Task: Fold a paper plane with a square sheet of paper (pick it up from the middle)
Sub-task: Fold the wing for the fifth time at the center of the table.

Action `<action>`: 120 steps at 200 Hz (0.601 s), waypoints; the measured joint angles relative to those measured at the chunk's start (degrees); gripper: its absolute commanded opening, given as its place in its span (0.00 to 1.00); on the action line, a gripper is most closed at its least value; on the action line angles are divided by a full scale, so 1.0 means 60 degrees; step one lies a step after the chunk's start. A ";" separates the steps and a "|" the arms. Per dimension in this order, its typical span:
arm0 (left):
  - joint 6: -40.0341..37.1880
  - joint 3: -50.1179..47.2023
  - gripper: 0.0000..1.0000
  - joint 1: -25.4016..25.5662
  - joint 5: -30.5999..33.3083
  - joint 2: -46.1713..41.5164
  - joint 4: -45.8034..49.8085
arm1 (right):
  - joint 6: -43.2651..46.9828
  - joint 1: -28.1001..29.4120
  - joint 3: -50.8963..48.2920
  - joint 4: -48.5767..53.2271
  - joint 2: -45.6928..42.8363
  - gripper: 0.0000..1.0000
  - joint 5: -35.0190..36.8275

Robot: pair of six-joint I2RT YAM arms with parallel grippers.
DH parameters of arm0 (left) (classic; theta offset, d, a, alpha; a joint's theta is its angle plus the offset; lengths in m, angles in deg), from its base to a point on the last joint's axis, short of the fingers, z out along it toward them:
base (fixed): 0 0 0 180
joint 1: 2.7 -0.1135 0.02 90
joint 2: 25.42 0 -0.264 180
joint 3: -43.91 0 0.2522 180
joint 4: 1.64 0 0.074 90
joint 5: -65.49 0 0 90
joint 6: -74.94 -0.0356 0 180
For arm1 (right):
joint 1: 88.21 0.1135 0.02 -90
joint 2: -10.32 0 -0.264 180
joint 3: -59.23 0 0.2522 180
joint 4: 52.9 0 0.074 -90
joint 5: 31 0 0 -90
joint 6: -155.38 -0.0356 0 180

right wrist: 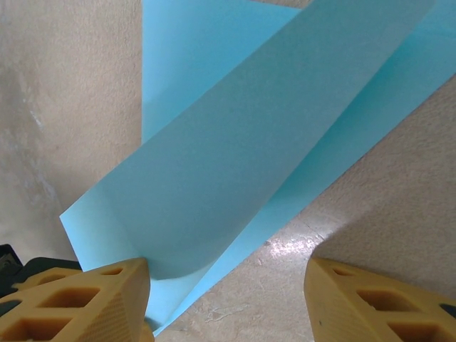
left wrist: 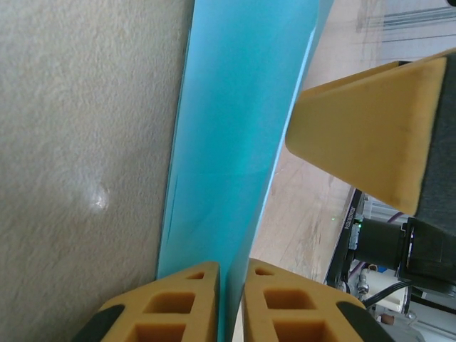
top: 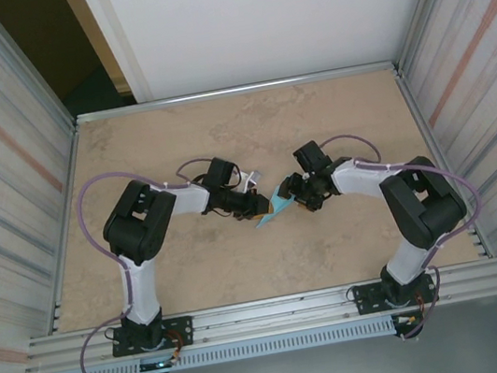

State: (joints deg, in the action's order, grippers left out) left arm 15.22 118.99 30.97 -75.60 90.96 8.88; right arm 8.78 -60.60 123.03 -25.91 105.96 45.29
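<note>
Plainly folded by now, the sheet of paper (top: 274,207) is a light-blue, matte, unmarked piece with a pointed, kite-like outline in the top external view. It sits at the middle of the table (top: 314,119), in the gap between the two arms' tips, its sharpest corner aimed toward the near-left.

From the left wrist the sheet (left wrist: 235,142) reads as a long narrow band running from the bottom of the view to the top. It has a straight, crisp edge on the left and a paler fold line along the right. From the right wrist the sheet (right wrist: 249,157) shows two layers. A broad flap slants from the lower left to the upper right and curls softly at its lower end, and a flatter layer lies beneath it on the stone-patterned surface.

The left gripper (left wrist: 231,274) has its yellow fingers almost together, with the band's lower end pinched in the thin slit between them. The right gripper (right wrist: 224,271) has its fingers well apart. The left-hand pad sits against the flap's curled corner and the other is over bare table. One of its yellow fingers (left wrist: 363,128) stands just beside the band's right edge.
</note>
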 measured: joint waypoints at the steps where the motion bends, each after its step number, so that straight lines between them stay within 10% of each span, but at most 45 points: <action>1: 0.0000 0.0000 0.18 0.0000 0.0004 0.0000 0.0000 | 0.0000 0.0004 0.0015 0.0018 0.0007 0.58 0.0004; 120: -0.0474 -0.0029 0.12 -0.0051 -0.0022 -0.0138 0.0390 | -0.0153 0.0135 -0.0291 -0.0302 -0.0273 0.64 0.0244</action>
State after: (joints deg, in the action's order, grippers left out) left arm 12.38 118.82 30.66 -75.73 90.13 11.22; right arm 7.86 -59.79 121.29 -27.72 104.32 46.75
